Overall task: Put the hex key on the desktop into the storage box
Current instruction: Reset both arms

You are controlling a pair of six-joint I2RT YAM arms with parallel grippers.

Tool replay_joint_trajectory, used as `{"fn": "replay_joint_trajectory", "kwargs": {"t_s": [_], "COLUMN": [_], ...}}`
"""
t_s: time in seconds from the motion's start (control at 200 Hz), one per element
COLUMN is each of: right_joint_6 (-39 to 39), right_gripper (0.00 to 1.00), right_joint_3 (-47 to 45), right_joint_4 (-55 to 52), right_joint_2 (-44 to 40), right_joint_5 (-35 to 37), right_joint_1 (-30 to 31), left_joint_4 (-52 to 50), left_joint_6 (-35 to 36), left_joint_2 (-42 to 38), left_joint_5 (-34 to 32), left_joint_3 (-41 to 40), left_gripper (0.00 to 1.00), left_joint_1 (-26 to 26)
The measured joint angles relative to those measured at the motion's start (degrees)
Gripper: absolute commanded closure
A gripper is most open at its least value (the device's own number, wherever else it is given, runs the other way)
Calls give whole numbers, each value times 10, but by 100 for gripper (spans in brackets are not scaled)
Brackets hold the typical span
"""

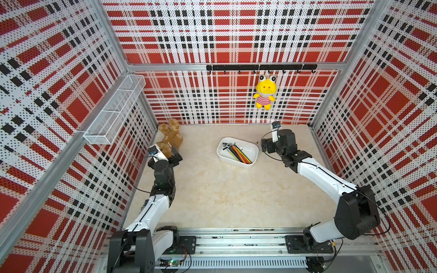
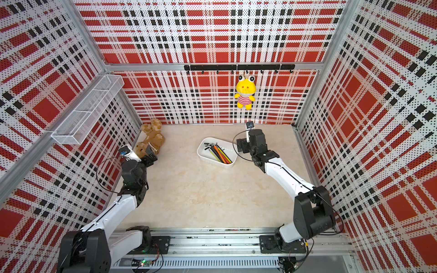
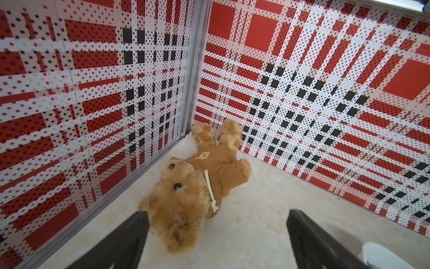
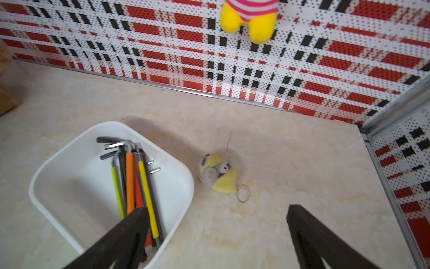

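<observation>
In both top views, the shallow white plastic storage box point(image 1: 249, 148) point(image 2: 230, 149) sat on the pale beige marble-patterned desktop point(image 1: 224, 193), right of centre and towards the far wall. A bundle of L-shaped hex keys with orange, yellow and black sleeves point(image 1: 237, 152) point(image 2: 218, 151) lay inside it. No key showed on the bare desktop. The right gripper point(image 1: 264, 144) hung just right of the box, and the left gripper point(image 1: 176, 156) was far left, beside a brown plush teddy bear point(image 1: 170, 136).

In the left wrist view, the left gripper point(image 3: 216, 212) had its jaws wide apart and held nothing, with the teddy bear point(image 3: 186, 186) lying below it.

In the right wrist view, the right gripper point(image 4: 216, 208) was also spread wide and empty. 1 finger point(image 4: 125, 235) showed in front of the box point(image 4: 81, 186) and the long ends of the hex keys point(image 4: 130, 177). A small yellow and grey plush keychain point(image 4: 217, 173) lay just right of the box.

The step looked like a retreat after a drop. Done well, the arm would rise straight first, so that finger cleared the rim and the key ends, then swing away without brushing the keychain.
</observation>
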Motion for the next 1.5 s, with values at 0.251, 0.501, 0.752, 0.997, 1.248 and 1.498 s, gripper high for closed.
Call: {"fn": "replay_joint_trajectory", "kwargs": {"t_s": [0.251, 0.501, 0.752, 0.997, 1.248, 1.498], "right_joint_6": [48, 60, 61, 62, 70, 71], "right_gripper": [0, 0, 0, 0, 0, 0], "right_joint_3": [-111, -197, -227, -244, -315, -318], "right_joint_4": [49, 59, 59, 71, 92, 98], "right_joint_2": [-41, -39, 5, 12, 10, 11], "right_joint_5": [-14, -21, -23, -25, -29, -29], "right_joint_1": [-88, -97, -98, -101, -114, -114], "left_joint_4": [116, 204, 279, 324, 353, 440], "left_joint_6": [40, 50, 51, 52, 59, 76], "left_joint_2": [51, 127, 196, 205, 205, 259], "left_joint_5": [-11, 11, 28, 32, 32, 31], "left_joint_3": [-51, -57, -84, -101, -111, -150], "left_gripper": [0, 1, 0, 0, 0, 1], "left_joint_1": [-4, 10, 10, 10, 5, -9]}}
